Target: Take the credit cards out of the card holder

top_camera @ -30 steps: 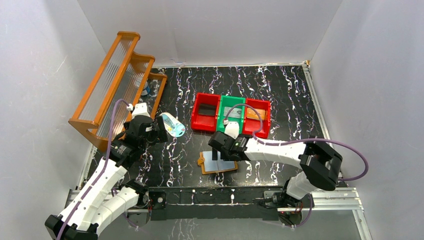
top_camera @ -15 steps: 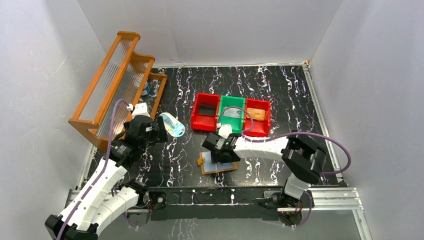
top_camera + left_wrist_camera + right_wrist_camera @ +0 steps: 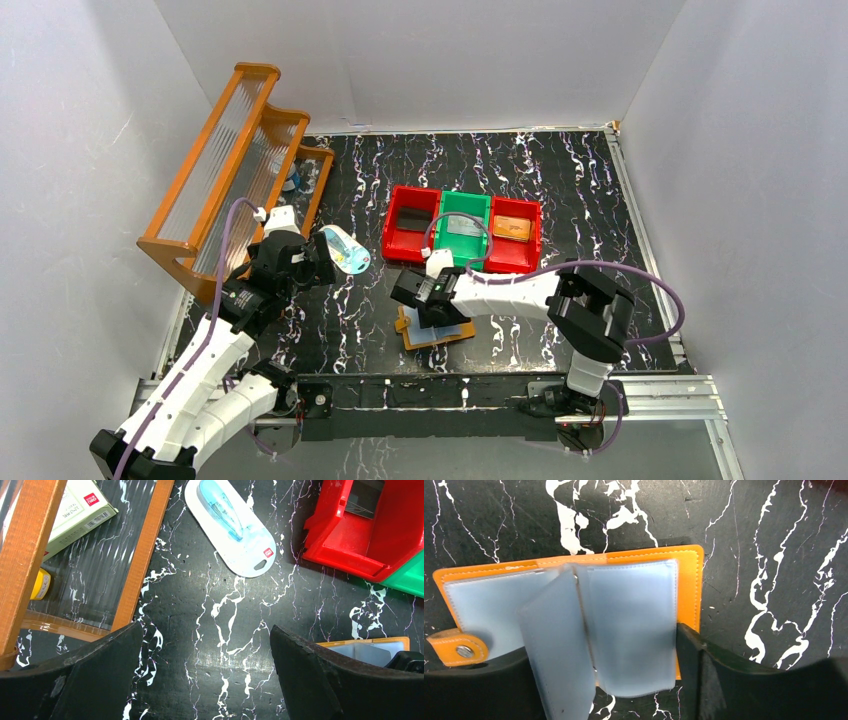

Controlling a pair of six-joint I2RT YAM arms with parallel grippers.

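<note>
The orange card holder [image 3: 412, 337] [image 3: 574, 559] lies open on the black marbled table, its snap tab [image 3: 458, 648] at the left. Pale blue-grey plastic sleeves [image 3: 634, 625] lie across it. One of them [image 3: 556, 650] stands tilted up from the middle. My right gripper [image 3: 432, 308] [image 3: 604, 645] is low over the holder and open, with one finger on each side of the sleeves. The right finger [image 3: 704, 670] is against the edge of the flat sleeve. My left gripper [image 3: 318, 262] [image 3: 204, 632] hangs wide open over bare table, with nothing between its fingers.
A red bin [image 3: 410, 222], a green bin [image 3: 462, 228] and a second red bin [image 3: 515, 240] stand in a row behind the holder. A pale blue-and-white oval item [image 3: 345, 250] [image 3: 232, 527] lies by the left gripper. An orange wooden rack [image 3: 235, 160] stands at the left wall.
My right gripper has moved down a little over the card holder and its jaws have narrowed around the sleeves. The left arm has not moved.
</note>
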